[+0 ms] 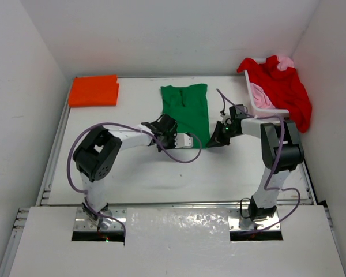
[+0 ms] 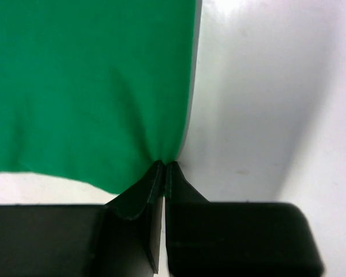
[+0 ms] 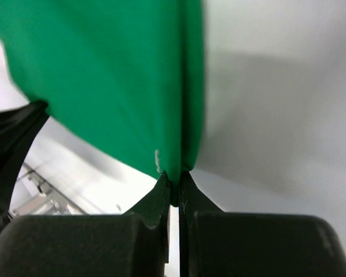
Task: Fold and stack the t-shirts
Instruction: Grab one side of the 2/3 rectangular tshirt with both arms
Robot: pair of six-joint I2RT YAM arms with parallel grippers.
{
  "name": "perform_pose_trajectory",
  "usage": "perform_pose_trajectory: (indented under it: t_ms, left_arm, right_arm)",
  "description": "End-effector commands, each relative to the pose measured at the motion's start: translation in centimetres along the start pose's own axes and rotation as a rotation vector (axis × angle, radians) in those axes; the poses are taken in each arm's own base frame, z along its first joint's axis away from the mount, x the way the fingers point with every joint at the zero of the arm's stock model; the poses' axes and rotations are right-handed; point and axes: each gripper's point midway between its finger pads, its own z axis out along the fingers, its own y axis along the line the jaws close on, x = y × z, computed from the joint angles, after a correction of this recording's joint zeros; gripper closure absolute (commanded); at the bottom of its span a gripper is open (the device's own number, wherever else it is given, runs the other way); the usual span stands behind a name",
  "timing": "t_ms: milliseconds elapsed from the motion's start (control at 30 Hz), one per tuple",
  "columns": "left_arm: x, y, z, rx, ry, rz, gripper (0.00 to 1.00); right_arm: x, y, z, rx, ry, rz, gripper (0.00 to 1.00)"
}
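**Ana:** Where was the green t-shirt (image 1: 187, 109) at that point?

**Ben:** It was in the middle of the table (image 1: 161, 173), towards the far side, spread out as a long, narrow shape running from far to near. Both arms had reached in to its near end.

**Ana:** And the left gripper (image 2: 163, 167)?

**Ben:** It was pinched closed on a near corner of the green cloth. In its wrist view the two fingers met with only a nip of fabric between them, and small creases fanned out from that spot.

**Ana:** Was the right gripper (image 3: 174, 180) the same?

**Ben:** Much the same. Its jaws were pressed together on the other near corner, where an edge of the shirt ran straight down into the fingertips (the cloth looked doubled over there, though I could not be sure).

**Ana:** What about the other shirts?

**Ben:** The orange t-shirt (image 1: 94, 90) lay folded at the far left corner of the table, well apart from the arms. The red t-shirt (image 1: 282, 86) was draped in a heap over the white basket (image 1: 271, 109) at the far right. The pink t-shirt (image 1: 264, 101) showed beneath it, inside the basket.
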Motion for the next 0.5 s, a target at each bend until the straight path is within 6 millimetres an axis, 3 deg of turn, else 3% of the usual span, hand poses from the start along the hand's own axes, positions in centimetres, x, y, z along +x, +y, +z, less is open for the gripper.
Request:
perform_pose_trajectory:
  t_ms: [0, 167, 233, 467]
  left_arm:
    - [0.0, -0.6, -2.7, 0.004, 0.003, -0.022, 1.0]
    - [1.1, -3.2, -5.7, 0.047, 0.025, -0.035, 1.0]
    - [1.2, -4.3, -6.6, 0.064, 0.029, -0.032, 1.0]
    - [2.0, -11.7, -12.1, 0.232, 0.041, 0.044, 1.0]
  right_arm:
    - [0.9, 1.5, -2.0, -0.027, -0.033, -0.083, 1.0]
    - [3.8, 2.2, -3.9, -0.017, -0.031, -0.147, 1.0]
    - [6.0, 1.8, -4.4, 0.004, 0.003, -0.164, 1.0]
    - [13.7, 3.7, -7.2, 0.038, 0.069, -0.293, 1.0]
